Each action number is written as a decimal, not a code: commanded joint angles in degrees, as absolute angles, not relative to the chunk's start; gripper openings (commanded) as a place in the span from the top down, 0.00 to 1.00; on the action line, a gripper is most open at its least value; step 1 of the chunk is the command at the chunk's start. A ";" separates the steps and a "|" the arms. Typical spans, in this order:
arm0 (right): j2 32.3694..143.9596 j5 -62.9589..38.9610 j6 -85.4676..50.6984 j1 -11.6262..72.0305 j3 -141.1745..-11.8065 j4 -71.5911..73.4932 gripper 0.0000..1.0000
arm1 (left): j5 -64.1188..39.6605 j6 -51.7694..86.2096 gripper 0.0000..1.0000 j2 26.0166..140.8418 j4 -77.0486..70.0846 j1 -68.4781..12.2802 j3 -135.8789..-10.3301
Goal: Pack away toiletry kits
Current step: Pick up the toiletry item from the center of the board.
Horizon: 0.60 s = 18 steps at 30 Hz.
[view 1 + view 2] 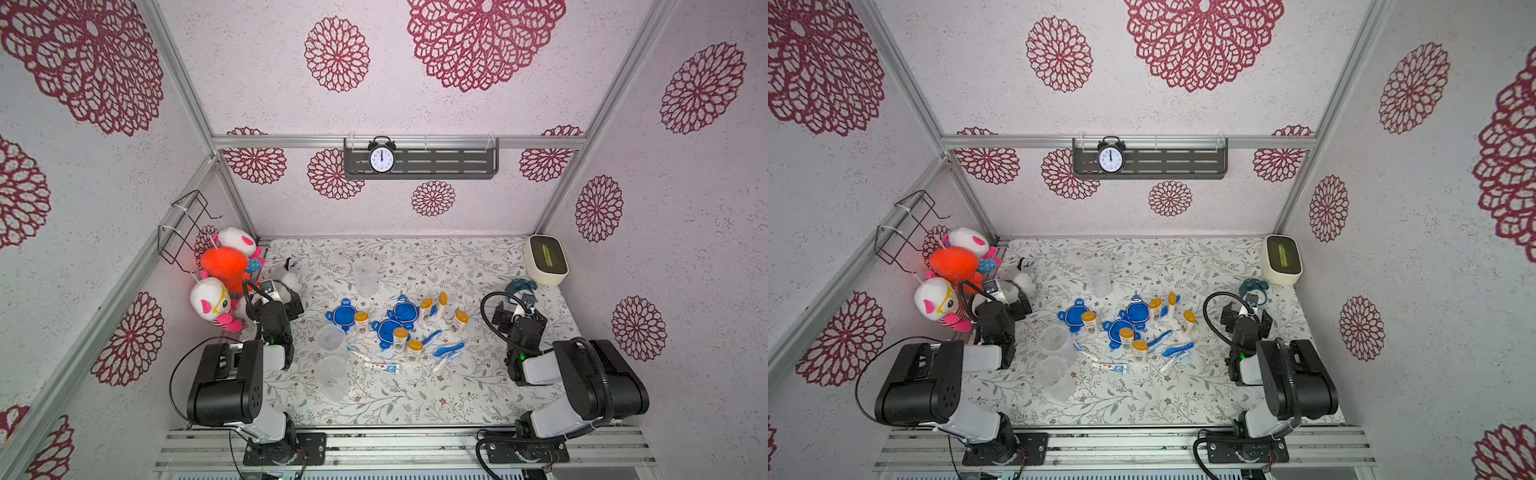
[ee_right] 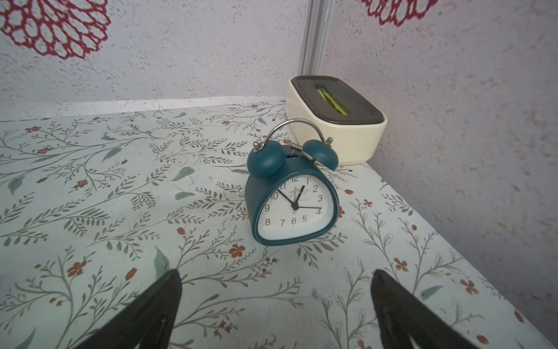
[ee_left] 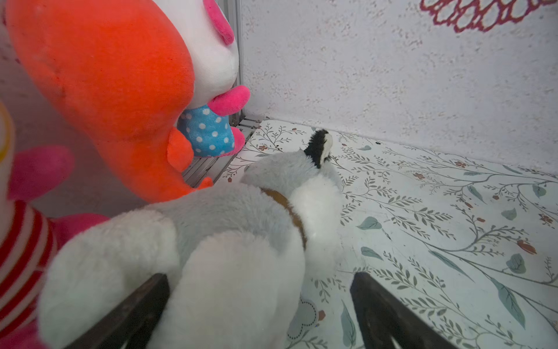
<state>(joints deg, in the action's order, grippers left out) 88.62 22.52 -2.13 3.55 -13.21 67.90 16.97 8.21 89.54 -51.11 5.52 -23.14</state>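
Note:
The toiletry kits lie loose mid-table in both top views. Three clear cups [image 1: 365, 276] [image 1: 331, 338] [image 1: 332, 376] stand without lids. Three blue lids [image 1: 343, 313] [image 1: 403, 309] [image 1: 386, 330] lie flat among several orange-capped white bottles [image 1: 361, 322], blue toothbrushes [image 1: 449, 348] and toothpaste tubes [image 1: 382, 367]. My left gripper [image 3: 259, 276] [image 1: 276, 297] is open at the far left, well away from the kits, with a grey-white plush dog [image 3: 241, 229] between its jaws. My right gripper [image 2: 276, 272] [image 1: 518, 309] is open and empty at the far right, facing a teal alarm clock [image 2: 290, 205].
Plush toys [image 1: 224, 266] are piled in the back left corner under a wire basket [image 1: 187, 224]. A cream box with a dark lid [image 1: 546, 259] sits in the back right corner. A grey shelf [image 1: 436, 162] on the back wall holds a black clock [image 1: 381, 158].

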 commanded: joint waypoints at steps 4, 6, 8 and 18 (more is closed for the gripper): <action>88.15 23.47 -2.61 3.69 -13.97 70.18 0.01 | 16.37 8.45 0.02 89.02 -50.63 5.98 -24.00; 88.15 23.16 -2.86 3.65 -14.05 69.81 0.01 | 16.42 8.45 0.02 88.95 -50.64 5.93 -24.03; 88.06 21.99 -2.15 3.60 -13.76 70.58 0.01 | 16.39 8.44 0.02 88.95 -50.69 5.93 -24.03; 88.09 17.81 -1.13 3.53 -14.47 69.05 0.01 | 16.35 8.44 0.02 89.04 -50.61 6.03 -24.11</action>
